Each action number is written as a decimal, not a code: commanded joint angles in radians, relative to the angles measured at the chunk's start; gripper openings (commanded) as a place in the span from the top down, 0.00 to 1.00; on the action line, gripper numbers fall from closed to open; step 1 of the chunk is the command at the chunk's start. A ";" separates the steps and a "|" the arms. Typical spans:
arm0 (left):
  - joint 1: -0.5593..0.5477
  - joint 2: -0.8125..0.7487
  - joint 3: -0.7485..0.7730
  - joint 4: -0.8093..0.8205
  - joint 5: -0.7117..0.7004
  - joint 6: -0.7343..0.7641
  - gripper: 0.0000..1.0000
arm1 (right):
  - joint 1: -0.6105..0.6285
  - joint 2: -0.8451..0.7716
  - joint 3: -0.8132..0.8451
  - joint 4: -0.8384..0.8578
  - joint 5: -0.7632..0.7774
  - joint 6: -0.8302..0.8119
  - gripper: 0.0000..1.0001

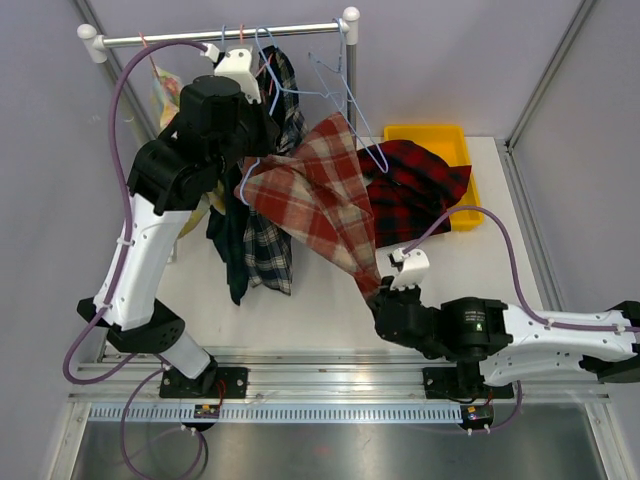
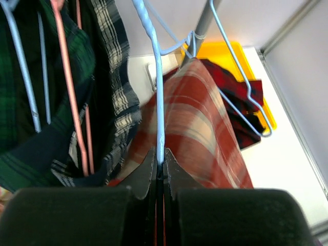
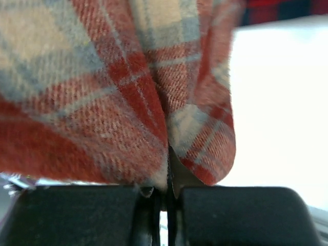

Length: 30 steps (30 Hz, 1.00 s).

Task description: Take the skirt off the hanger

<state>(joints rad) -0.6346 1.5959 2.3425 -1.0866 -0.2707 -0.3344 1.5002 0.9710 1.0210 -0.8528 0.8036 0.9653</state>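
Skirt (image 1: 320,195): its hanger end is hard to make out; right jaws pinch its hem, left jaws pinch the hanger (image 2: 159,102).

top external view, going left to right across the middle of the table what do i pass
left arm → dark green and navy plaid clothes → red and tan plaid skirt → dark red plaid cloth
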 commanded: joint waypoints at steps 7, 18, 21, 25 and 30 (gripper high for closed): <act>0.026 -0.168 -0.167 0.208 0.026 -0.017 1.00 | 0.020 -0.020 0.123 -0.421 0.313 0.226 1.00; -0.069 -0.381 -0.458 0.126 0.151 -0.055 1.00 | -0.046 -0.264 0.207 0.160 0.601 -0.820 1.00; -0.088 -0.401 -0.512 0.125 0.122 -0.061 1.00 | -0.047 -0.308 0.180 0.754 0.586 -1.302 1.00; -0.102 -0.436 -0.609 0.181 0.131 -0.083 1.00 | -0.049 -0.253 0.255 0.788 0.442 -1.476 1.00; -0.119 -0.421 -0.634 0.192 0.125 -0.094 1.00 | -0.136 -0.131 0.341 0.969 0.424 -1.863 1.00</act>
<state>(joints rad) -0.7399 1.1740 1.7115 -0.9779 -0.1570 -0.4160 1.4155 0.7658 1.2720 -0.0757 1.2881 -0.5545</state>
